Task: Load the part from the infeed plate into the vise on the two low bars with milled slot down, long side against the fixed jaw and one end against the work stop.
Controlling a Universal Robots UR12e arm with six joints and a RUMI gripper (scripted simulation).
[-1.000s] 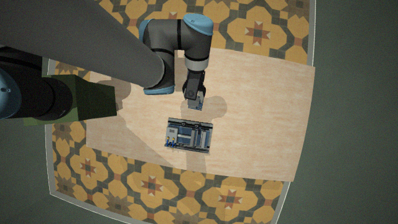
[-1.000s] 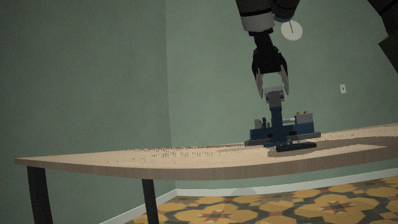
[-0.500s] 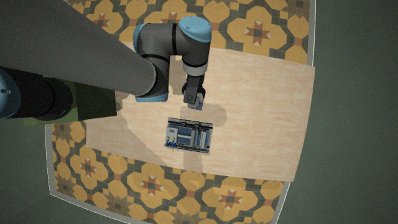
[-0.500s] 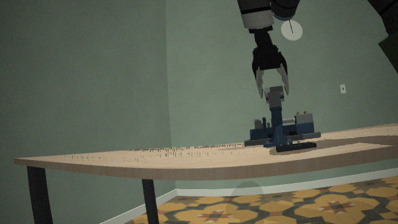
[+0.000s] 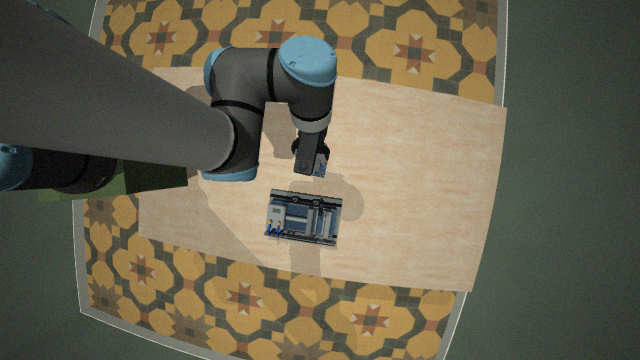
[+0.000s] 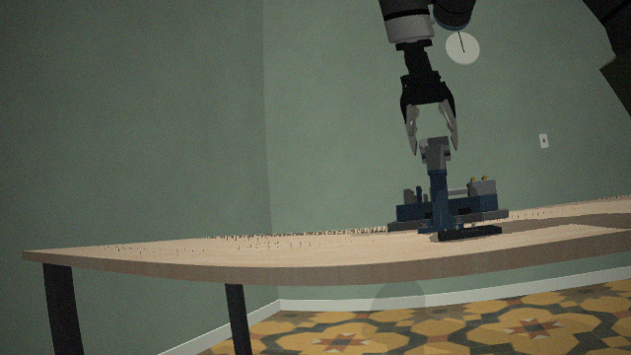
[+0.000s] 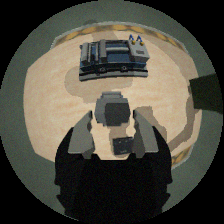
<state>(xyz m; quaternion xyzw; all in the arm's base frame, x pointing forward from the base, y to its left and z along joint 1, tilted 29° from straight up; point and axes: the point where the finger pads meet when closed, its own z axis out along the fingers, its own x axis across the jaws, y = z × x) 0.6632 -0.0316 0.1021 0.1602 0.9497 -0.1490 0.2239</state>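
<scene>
The part [image 6: 435,150] is a grey block resting on top of the blue V-block post [image 6: 438,197]. In the wrist view the part [image 7: 114,111] lies between my fingers. My gripper [image 6: 433,145] hangs straight above the V-block, half open, with one fingertip on each side of the part and a small gap at each side. The wrist view shows the gripper [image 7: 114,119] the same way. The vise [image 5: 304,217] stands just beyond the V-block, jaws open; it also shows in the wrist view [image 7: 114,54]. I cannot see the part's slot.
The dark infeed plate [image 6: 468,232] lies flat on the table beside the V-block's foot and shows under my fingers in the wrist view [image 7: 122,146]. The arm's big links [image 5: 125,115] hang over the table's left side.
</scene>
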